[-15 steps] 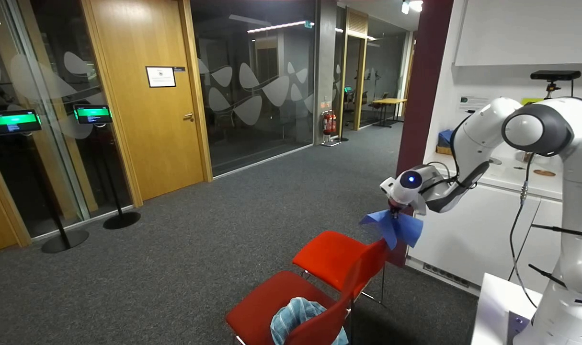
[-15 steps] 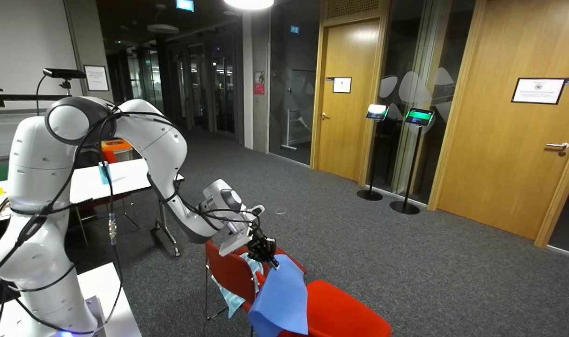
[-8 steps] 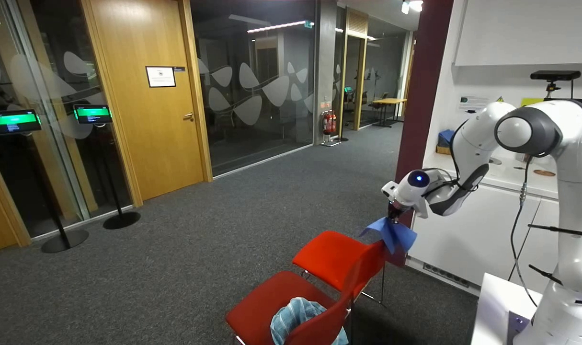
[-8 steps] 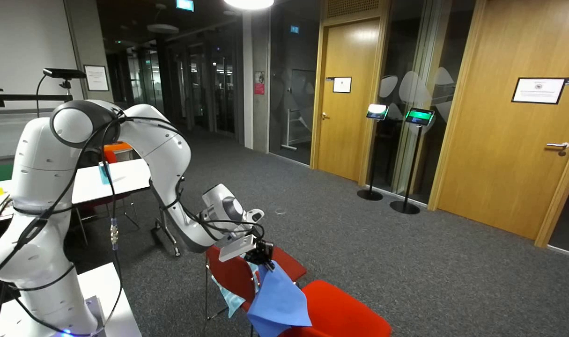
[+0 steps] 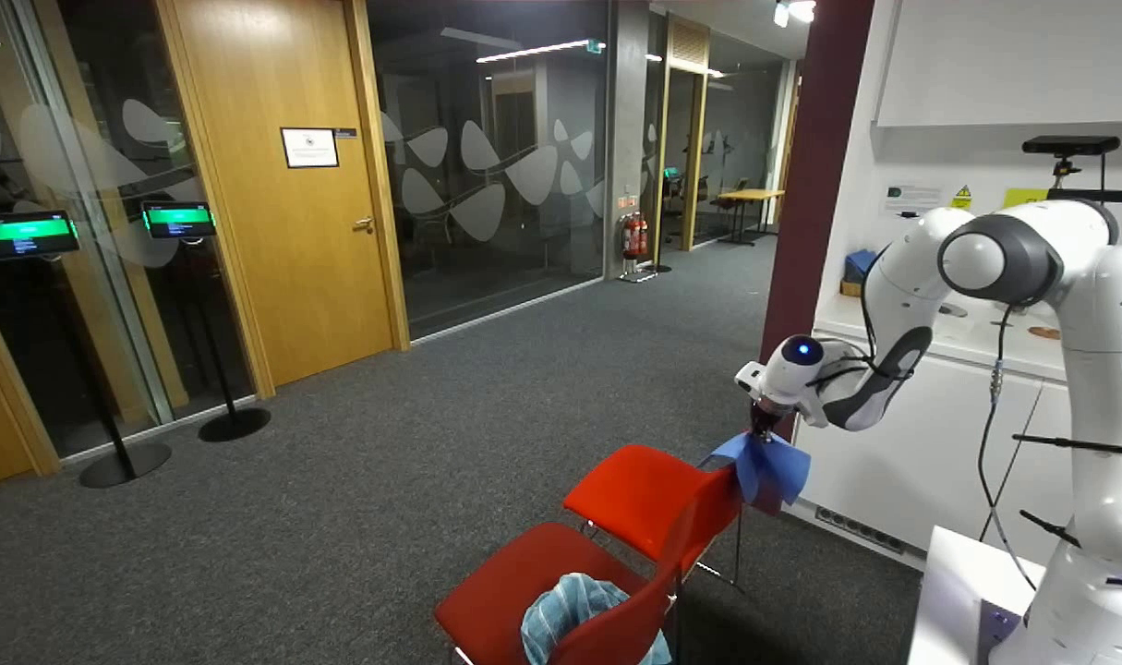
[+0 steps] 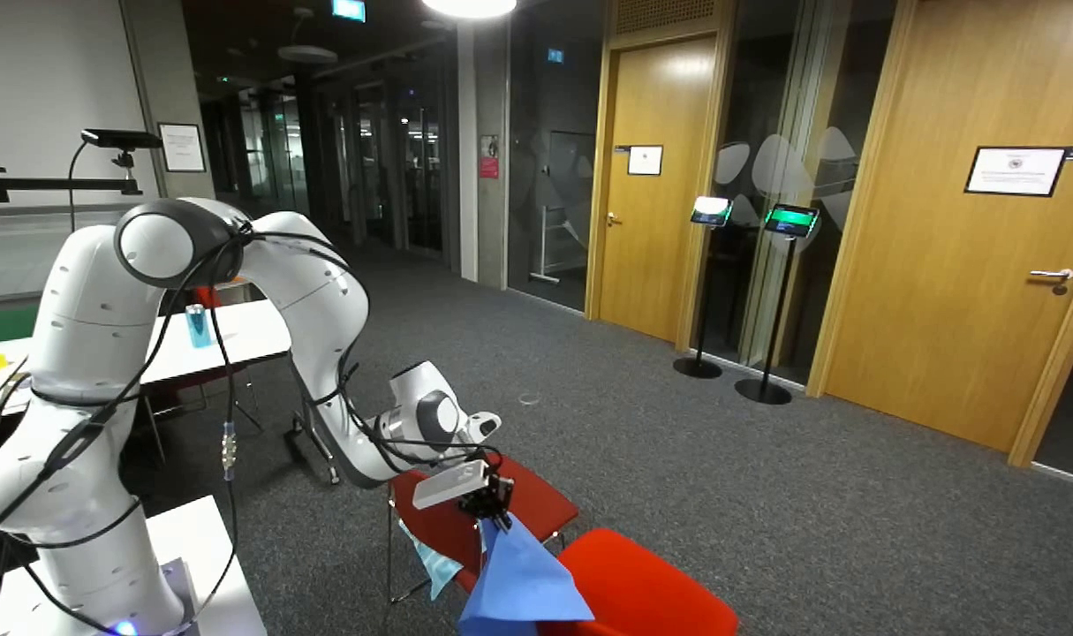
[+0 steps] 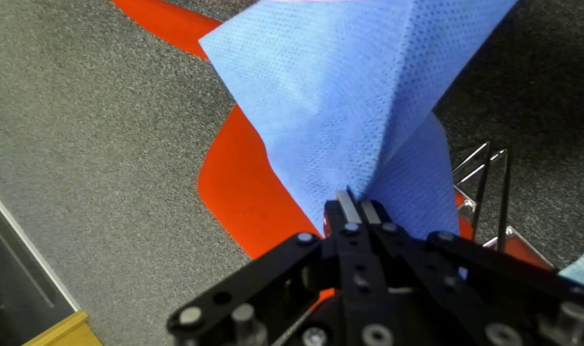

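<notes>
Blue cloth [image 7: 340,96], one: thin sheet, finely dotted, perhaps non-woven.

Location: hanging from the jaws by the back of a bright red chair [image 6: 651,583]; whether its lower folds touch the chair cannot be told.

Jaws: closed, tips almost together, gripping the cloth, which peaks at the pinch and falls away in loose flaps. Whether the pinch sits at a corner or further in is unclear.

Handling: presumably very light and soft, with a little paper-like stiffness in the folds; unlikely to be slippery or to break, though apt to swing and to catch on the chair.

Where to hold: in judgement, a gathered fold or a corner set well between the tips; one thin layer at the very edge might pull out.

Adjacent: darker red chair [image 5: 514,573], one, bearing a crumpled checked cloth [image 5: 570,614] in pale blue, apart from the jaws. White worktop [image 5: 962,573], one, under the robot base [image 5: 1068,610]. Grey carpet [image 5: 385,480] below the chairs.
</notes>
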Controlling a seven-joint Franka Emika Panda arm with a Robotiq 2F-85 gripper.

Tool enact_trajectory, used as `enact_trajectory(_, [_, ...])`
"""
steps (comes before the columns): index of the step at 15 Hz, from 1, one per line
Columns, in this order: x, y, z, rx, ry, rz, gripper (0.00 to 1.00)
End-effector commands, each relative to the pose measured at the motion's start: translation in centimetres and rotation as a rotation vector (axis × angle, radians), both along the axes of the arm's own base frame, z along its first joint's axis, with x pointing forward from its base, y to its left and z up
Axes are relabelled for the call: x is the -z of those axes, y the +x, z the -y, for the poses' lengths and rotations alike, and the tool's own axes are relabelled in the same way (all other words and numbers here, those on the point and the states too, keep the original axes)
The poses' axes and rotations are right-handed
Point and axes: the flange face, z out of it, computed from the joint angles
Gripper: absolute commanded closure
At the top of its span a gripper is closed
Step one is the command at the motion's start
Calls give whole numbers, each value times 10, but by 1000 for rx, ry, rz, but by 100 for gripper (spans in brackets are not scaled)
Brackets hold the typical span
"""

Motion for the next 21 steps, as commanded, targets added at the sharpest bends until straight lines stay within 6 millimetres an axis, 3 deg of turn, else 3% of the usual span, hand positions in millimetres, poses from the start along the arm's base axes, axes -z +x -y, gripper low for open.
enact_trajectory(1, [6,-4,0,-42,43,-37,100])
enact_trajectory(16, [-2,16,8,-88,123,-96,100])
enact_trajectory(17, [-2,16,8,-77,125,-108,74])
enact_trajectory(19, [-3,18,11,-62,121,-114,67])
enact_trajectory(21, [-4,20,15,-51,128,-115,49])
